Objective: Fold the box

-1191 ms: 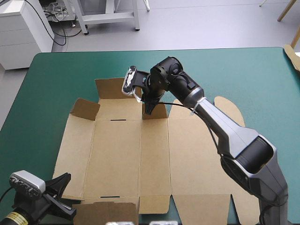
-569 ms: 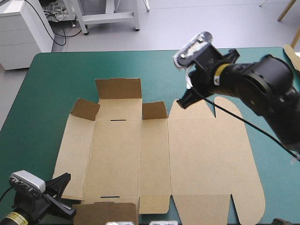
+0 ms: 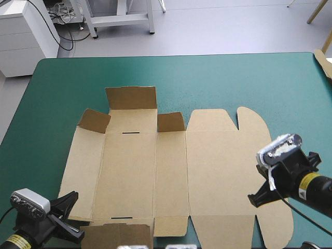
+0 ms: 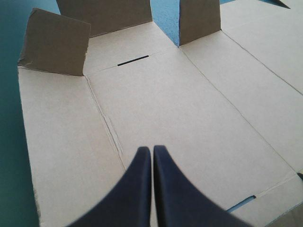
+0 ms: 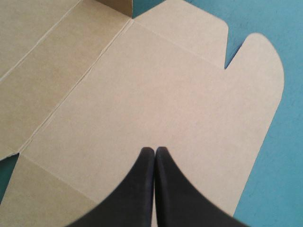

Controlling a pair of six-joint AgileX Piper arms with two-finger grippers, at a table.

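The brown box (image 3: 171, 171) lies flat as a cut sheet in the middle of the teal-green table. Three flaps at its far edge stand up: a wide one (image 3: 130, 97), a small one at the left (image 3: 94, 120) and a small one in the middle (image 3: 170, 122). My left gripper (image 3: 71, 218) is shut and empty at the sheet's near left corner, pointing over the slotted panel (image 4: 156, 99). My right gripper (image 3: 254, 200) is shut and empty above the wide right panel (image 5: 156, 99), near the rounded tabs (image 5: 258, 61).
Bare teal-green cover (image 3: 218, 78) runs beyond the sheet to the far edge and along its left side. A strip of tan board (image 3: 323, 61) shows at the table's far right corner. The sheet's near flaps (image 3: 116, 234) reach the front edge.
My right arm has pulled back from the far middle flap, swinging right and toward the near side, and now hovers over the right panel. The left gripper and the sheet have not moved.
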